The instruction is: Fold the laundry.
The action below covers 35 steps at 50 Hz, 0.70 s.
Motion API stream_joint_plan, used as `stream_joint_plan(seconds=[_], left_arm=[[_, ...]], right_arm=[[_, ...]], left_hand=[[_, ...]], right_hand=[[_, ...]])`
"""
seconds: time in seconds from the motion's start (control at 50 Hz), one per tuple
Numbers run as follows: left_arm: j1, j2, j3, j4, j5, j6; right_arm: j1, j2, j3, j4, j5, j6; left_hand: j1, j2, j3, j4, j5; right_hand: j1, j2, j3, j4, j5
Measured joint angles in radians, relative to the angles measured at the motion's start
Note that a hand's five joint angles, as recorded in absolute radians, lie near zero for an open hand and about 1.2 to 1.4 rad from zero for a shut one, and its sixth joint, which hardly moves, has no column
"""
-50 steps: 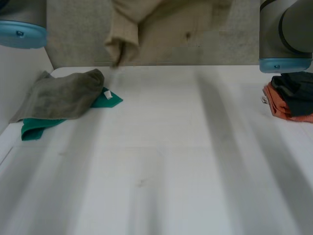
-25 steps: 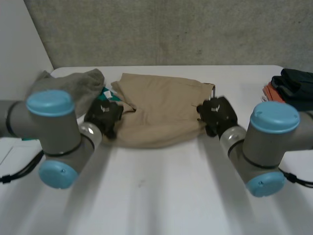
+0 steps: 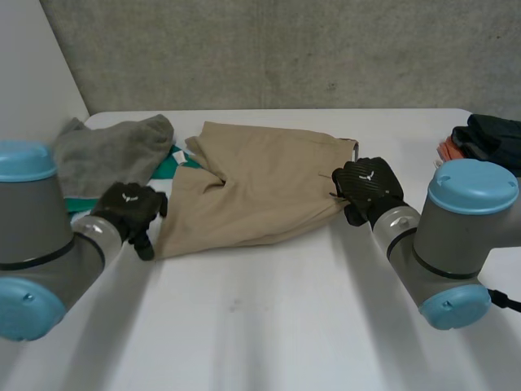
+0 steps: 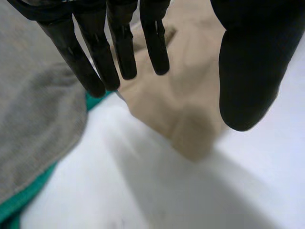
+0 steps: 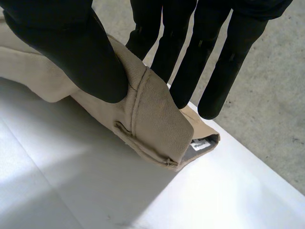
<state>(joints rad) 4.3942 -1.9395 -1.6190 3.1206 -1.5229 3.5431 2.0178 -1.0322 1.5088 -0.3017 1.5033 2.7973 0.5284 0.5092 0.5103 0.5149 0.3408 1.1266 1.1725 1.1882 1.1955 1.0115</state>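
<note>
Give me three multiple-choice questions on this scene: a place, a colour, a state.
1. Where does the grey cloth lie?
A. on the tan garment
B. on the green cloth
C. in the right hand

2. Which colour is the garment that the right hand pinches?
A. tan
B. green
C. grey

3. The left hand is
A. shut on the tan garment
B. shut on the grey cloth
C. open, holding nothing

1 B: green shows under its edge.
2 A: thumb and fingers pinch tan cloth.
3 C: its fingers are straight, holding nothing.
</note>
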Motion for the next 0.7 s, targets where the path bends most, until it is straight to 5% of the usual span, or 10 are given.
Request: stream_joint_plan(seconds=[0.2, 0.46, 0.52, 0.58, 0.7], left_arm=[[0.015, -0.036, -0.015, -0.031, 0.069, 0.005], [-0.067, -0.22, 0.159, 0.048, -0.039, 0.019], [-0.099, -0.26, 0.2, 0.048, -0.057, 0.029], [-0.124, -0.282, 0.225, 0.039, -0.068, 0.041], [-0.139, -0.261, 0.239, 0.017, -0.108, 0.075]], right_arm=[[0.01, 0.033, -0.095, 0.103, 0.028, 0.094], [0.009, 0.027, -0.102, 0.142, 0.027, 0.114], [0.004, 0.02, -0.097, 0.143, 0.027, 0.119], [-0.001, 0.011, -0.094, 0.143, 0.028, 0.123], [-0.015, -0.013, -0.087, 0.149, 0.029, 0.117]], left_hand=[[0.017, 0.042, 0.041, 0.032, 0.028], [0.031, 0.051, 0.045, 0.046, 0.047], [0.208, 0.197, 0.196, 0.196, 0.193], [0.594, 0.589, 0.573, 0.575, 0.568], [0.629, 0.683, 0.675, 0.678, 0.651]], right_hand=[[0.0, 0.0, 0.0, 0.0, 0.0], [0.0, 0.0, 0.0, 0.0, 0.0], [0.0, 0.0, 0.0, 0.0, 0.0], [0.0, 0.0, 0.0, 0.0, 0.0], [0.0, 0.0, 0.0, 0.0, 0.0]])
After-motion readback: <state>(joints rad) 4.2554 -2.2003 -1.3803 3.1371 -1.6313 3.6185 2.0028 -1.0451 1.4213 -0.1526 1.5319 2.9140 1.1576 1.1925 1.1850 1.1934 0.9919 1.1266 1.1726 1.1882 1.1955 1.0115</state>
